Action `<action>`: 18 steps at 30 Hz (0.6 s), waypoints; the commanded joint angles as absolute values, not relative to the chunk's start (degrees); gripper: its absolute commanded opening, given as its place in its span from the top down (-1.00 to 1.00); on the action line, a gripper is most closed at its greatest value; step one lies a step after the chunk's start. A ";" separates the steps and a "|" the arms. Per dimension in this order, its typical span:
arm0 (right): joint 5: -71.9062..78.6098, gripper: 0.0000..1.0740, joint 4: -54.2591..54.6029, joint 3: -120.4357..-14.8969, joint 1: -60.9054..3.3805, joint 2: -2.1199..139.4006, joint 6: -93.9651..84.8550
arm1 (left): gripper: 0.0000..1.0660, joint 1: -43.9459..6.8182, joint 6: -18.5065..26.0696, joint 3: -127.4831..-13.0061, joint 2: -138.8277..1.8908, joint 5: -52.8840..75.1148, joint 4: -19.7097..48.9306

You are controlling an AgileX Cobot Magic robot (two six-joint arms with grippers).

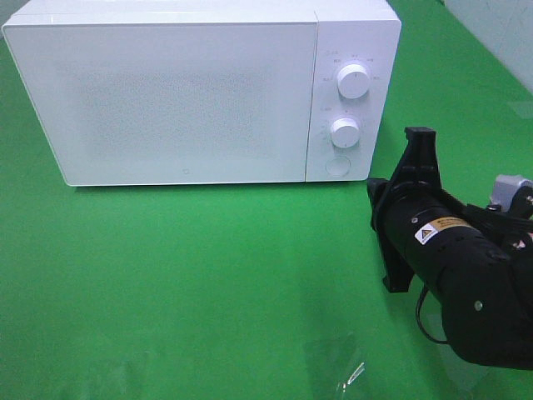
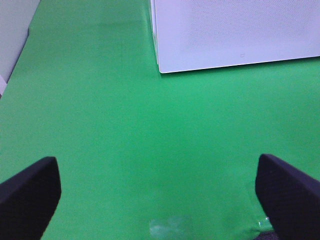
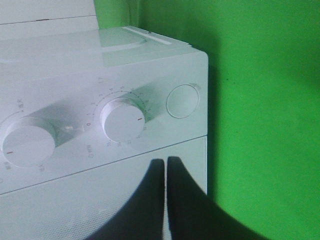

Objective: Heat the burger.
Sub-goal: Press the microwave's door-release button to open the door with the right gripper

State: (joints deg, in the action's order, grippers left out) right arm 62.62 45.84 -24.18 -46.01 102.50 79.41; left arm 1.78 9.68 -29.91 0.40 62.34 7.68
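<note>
No burger shows in any view. The white microwave (image 1: 166, 92) stands at the back of the green table with its door closed. My right gripper (image 1: 419, 133) is shut with nothing between its fingers. It hovers just right of the microwave's front corner, close to the control panel. In the right wrist view the shut fingertips (image 3: 165, 162) point at the door, just beside the control panel. Over bare green cloth, my left gripper (image 2: 157, 172) is wide open and empty, in front of the microwave's left corner (image 2: 162, 67).
The panel carries an upper knob (image 1: 354, 81), a lower knob (image 1: 344, 132) and a round button (image 1: 336, 166). A small piece of clear plastic (image 1: 354, 372) lies near the table's front edge. A pale wall (image 1: 500, 33) rises at the back right.
</note>
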 commanded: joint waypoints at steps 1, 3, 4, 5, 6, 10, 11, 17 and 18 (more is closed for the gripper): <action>60.22 1.00 45.38 -24.58 -45.49 102.73 78.72 | -0.83 1.55 9.68 -29.74 1.66 61.42 7.96; 58.84 1.00 43.72 -24.92 -44.35 103.53 78.72 | -0.83 1.55 9.68 -29.74 1.66 61.42 7.96; 58.84 1.00 43.72 -24.92 -44.35 103.53 78.72 | -0.83 1.55 9.68 -29.74 1.66 61.42 7.96; 57.98 1.00 42.28 -25.50 -43.32 104.16 78.90 | -0.83 1.55 9.68 -29.74 1.66 61.42 7.96; 57.98 1.00 42.28 -25.50 -43.32 104.16 78.90 | -0.83 1.55 9.68 -29.74 1.66 61.42 7.96; 57.41 1.00 38.67 -27.90 -41.25 106.23 78.95 | -0.83 1.55 9.68 -29.74 1.43 61.42 7.96; 57.41 1.00 38.67 -27.90 -41.25 106.23 78.95 | -0.83 1.55 9.68 -29.74 1.43 61.42 7.96; 54.03 1.00 36.78 -31.23 -39.19 109.21 79.24 | -0.83 1.55 9.68 -29.74 1.32 61.42 7.96; 53.46 1.00 36.55 -32.14 -38.27 109.84 79.18 | -0.83 1.55 9.68 -29.74 1.32 61.42 7.96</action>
